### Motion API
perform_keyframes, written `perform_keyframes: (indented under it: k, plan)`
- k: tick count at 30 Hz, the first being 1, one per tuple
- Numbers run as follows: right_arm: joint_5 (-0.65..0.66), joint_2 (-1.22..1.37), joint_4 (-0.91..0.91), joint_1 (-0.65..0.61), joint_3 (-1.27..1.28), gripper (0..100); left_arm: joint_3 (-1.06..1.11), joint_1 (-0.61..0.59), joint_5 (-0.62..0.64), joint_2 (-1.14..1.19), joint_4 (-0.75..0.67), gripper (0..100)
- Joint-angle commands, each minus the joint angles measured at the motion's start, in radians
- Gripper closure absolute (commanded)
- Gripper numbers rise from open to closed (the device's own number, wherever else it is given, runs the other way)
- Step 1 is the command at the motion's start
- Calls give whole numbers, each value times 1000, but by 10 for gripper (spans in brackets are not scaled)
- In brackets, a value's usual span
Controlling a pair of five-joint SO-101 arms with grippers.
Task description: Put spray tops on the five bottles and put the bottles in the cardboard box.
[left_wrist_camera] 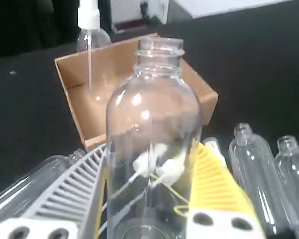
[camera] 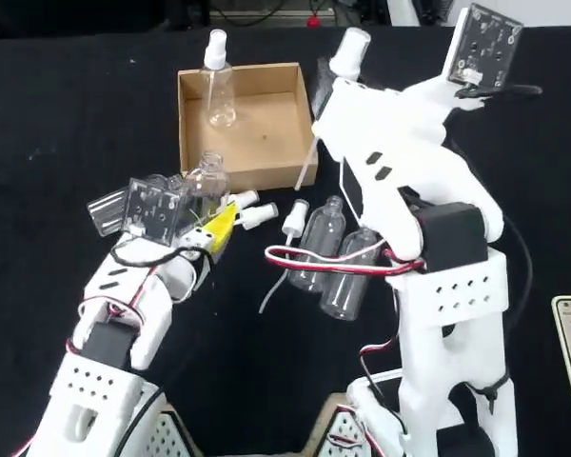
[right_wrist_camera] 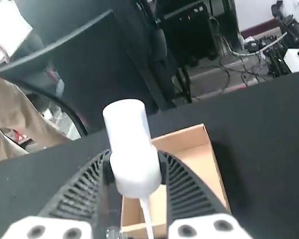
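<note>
Bottle (left_wrist_camera: 152, 149) (uncapped) — near rim of box (left_wrist_camera: 72, 92)

- white plastic shells on left arm (camera: 138, 286) and right arm (camera: 409, 143), black servo blocks (camera: 452, 233) at joints
- red-white-black cable (camera: 305, 255) off right arm
- left end effector (left_wrist_camera: 153, 149): grey ribbed finger (left_wrist_camera: 74, 184), yellow ribbed finger (left_wrist_camera: 214, 184)
- right end effector (right_wrist_camera: 134, 157): ribbed fingers (right_wrist_camera: 79, 189), probably black

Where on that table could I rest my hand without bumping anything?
The black table left of the cardboard box is bare, and so is the box floor right of the capped bottle. In front of the box it is crowded: lying bottles and loose spray tops.
</note>
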Motion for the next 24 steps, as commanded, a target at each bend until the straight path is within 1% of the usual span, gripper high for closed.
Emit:
perform_keyframes:
  k: [1,6,8,11,15,20,24]
  plan:
    - [-6,-35,-48,17,-10,987,33,24,17,-37,-100,832]
    - [-2,-33,-55,-41,-13,987,84,90,18,-87,-103,833]
    - [-2,-33,-98,-60,-7,987,96,108,48,-114,-103,833]
    - [-2,-33,-149,-64,-7,987,119,114,86,-149,-104,832]
    - [-2,-33,-164,-75,-8,987,153,116,94,-189,-109,830]
    - [2,-27,-215,-137,-4,987,240,148,94,-216,-222,832]
    - [77,-33,-227,-150,-5,987,262,194,86,-213,-259,830]
